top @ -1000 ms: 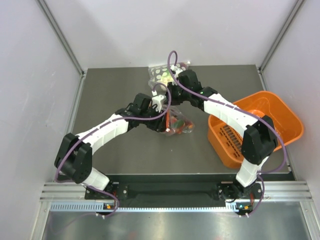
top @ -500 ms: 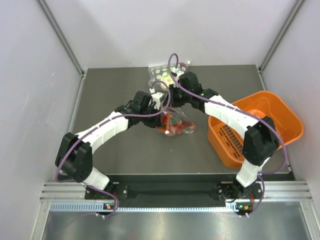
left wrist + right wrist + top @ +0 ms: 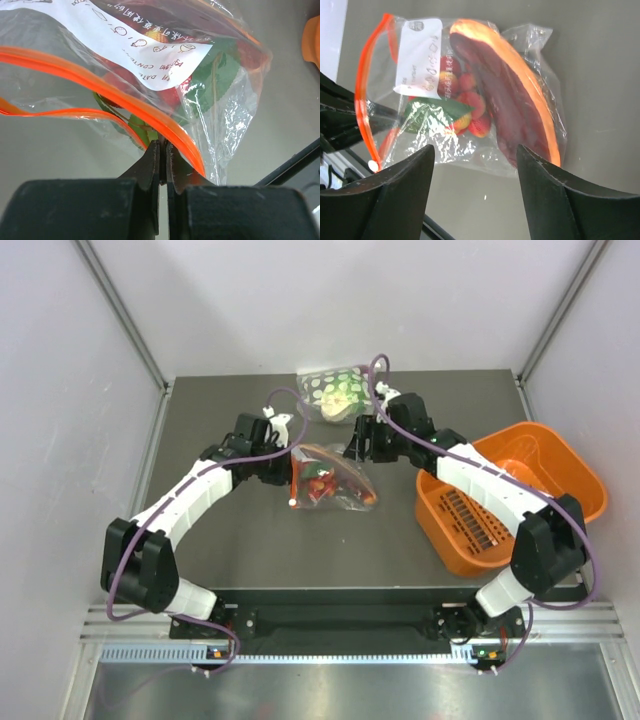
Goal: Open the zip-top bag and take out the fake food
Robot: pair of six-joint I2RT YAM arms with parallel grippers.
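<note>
The left gripper (image 3: 161, 146) has reached between the orange-edged lips of the clear plastic zip-top bag (image 3: 335, 482) and closed at the fake food's stem, at the middle of the dark worktop (image 3: 200, 540). The right gripper (image 3: 474, 150) has just let go and backed off, jaws apart. The bag's mouth now gapes, with the red-berry fake food (image 3: 465, 100) still inside.

The left arm (image 3: 190, 496) and right arm (image 3: 480, 478) are found extended and bent inward, the left gripper (image 3: 161, 150) clamped tight, the right gripper (image 3: 474, 150) spread wide.
</note>
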